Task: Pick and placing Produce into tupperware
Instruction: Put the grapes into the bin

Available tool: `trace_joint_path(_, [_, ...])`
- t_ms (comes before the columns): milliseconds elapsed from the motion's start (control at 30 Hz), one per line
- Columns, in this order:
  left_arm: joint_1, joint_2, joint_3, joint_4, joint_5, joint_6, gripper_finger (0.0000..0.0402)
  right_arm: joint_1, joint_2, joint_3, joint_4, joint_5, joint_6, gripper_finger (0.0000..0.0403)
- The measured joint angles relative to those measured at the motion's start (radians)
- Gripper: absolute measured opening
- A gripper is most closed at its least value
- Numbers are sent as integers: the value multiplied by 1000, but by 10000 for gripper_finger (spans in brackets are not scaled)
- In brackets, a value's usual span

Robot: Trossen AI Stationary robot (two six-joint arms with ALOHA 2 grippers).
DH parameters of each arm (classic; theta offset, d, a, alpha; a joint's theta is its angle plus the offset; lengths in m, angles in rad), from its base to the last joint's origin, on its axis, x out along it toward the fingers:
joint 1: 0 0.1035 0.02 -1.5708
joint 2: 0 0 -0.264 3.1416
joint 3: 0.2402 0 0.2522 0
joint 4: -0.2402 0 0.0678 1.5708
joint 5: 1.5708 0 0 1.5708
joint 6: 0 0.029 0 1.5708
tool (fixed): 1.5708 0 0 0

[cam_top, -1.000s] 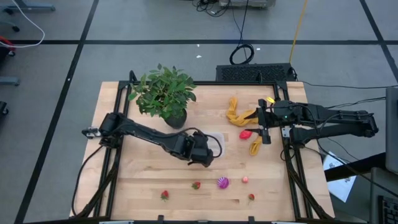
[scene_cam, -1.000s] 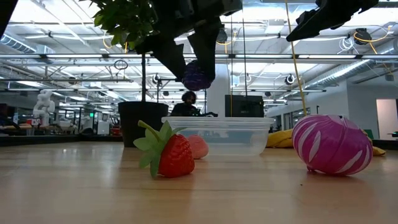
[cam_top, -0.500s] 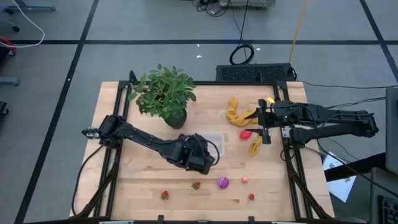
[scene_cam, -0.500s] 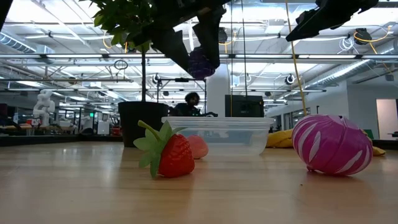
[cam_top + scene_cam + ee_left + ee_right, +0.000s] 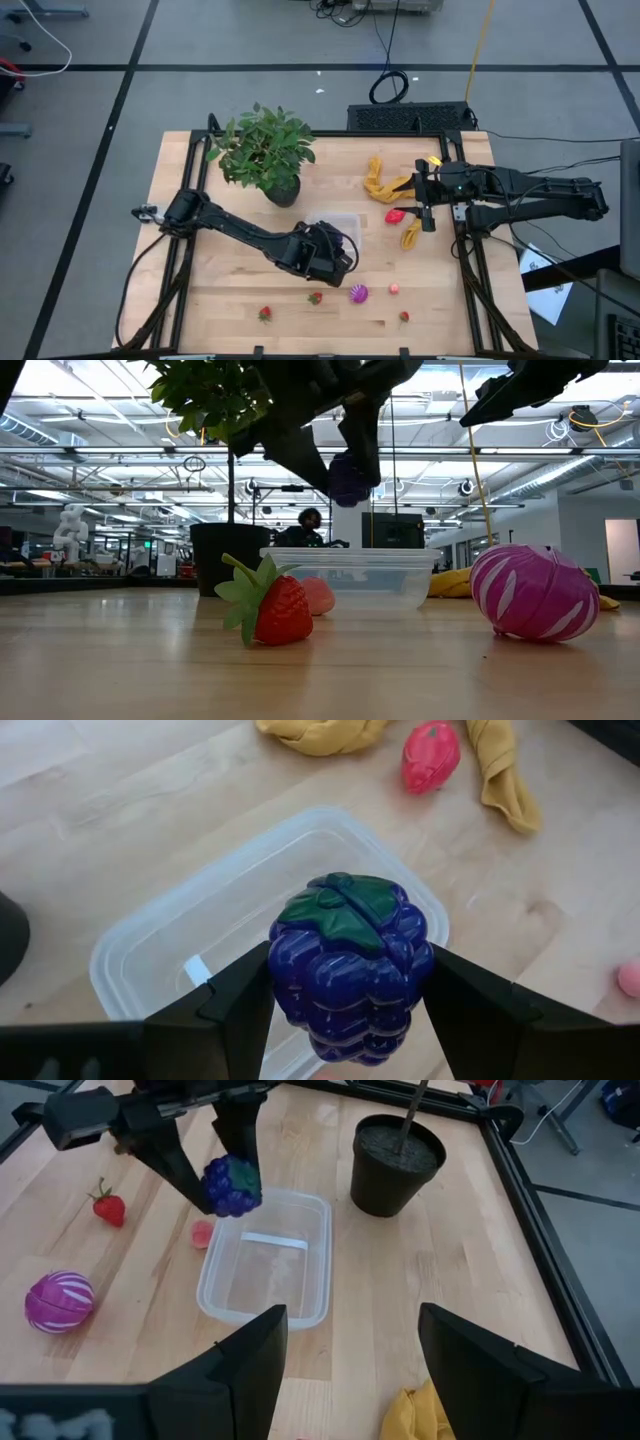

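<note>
With my left gripper (image 5: pixel 345 990) clenched on the grapes (image 5: pixel 350 960), I hold them high over the near rim of the tub (image 5: pixel 265 1270) so they drop inside; its floor is bare, and my right gripper (image 5: pixel 345 1370) waits partly open beside the cloth (image 5: pixel 385 180)

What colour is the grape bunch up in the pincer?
The toy grape bunch is deep blue-purple with a green leaf top, clearest in the left wrist view.

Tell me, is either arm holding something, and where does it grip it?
The left pincer holds a purple toy grape bunch, squeezed on its two sides, leaf cap up. The right pincer holds nothing.
</note>
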Motion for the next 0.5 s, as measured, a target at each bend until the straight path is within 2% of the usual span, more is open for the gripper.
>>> trace_joint_path(200, [-12,2,0,1,-84,-44,230,0,0,0,1,0,0,220])
trace_joint_path(500, [-20,44,0,0,-80,-113,230,0,0,0,1,-1,1,220])
